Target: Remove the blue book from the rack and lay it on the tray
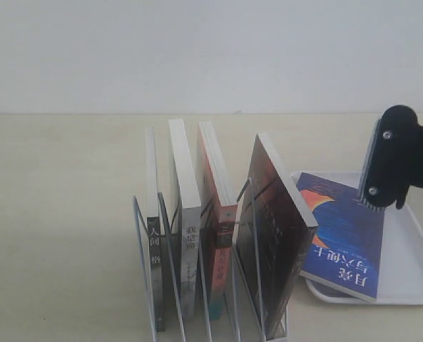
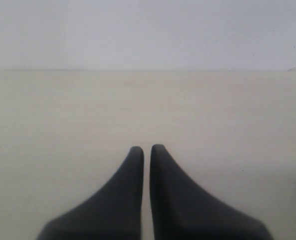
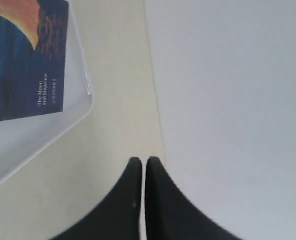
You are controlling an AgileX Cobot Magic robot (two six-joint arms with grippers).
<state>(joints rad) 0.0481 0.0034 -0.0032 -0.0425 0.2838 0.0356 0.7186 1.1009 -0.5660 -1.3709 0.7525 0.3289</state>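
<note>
The blue book (image 1: 343, 239) lies flat, cover up, in the white tray (image 1: 411, 281) at the right, its orange-red curve facing the wall. My right gripper (image 1: 386, 160) hovers above the tray's far part, shut and holding nothing. In the right wrist view the shut gripper (image 3: 143, 161) points past the tray's rim (image 3: 63, 131), with the blue book (image 3: 23, 55) off to one side. The wire rack (image 1: 136, 235) stands in the middle foreground. My left gripper (image 2: 147, 148) is shut and empty over bare table, out of the exterior view.
The rack holds several upright books: a black-and-dark-red book (image 1: 275, 235) nearest the tray, a red-spined book (image 1: 222, 235), and two grey-spined ones (image 1: 186, 228). A white wall runs along the table's far edge.
</note>
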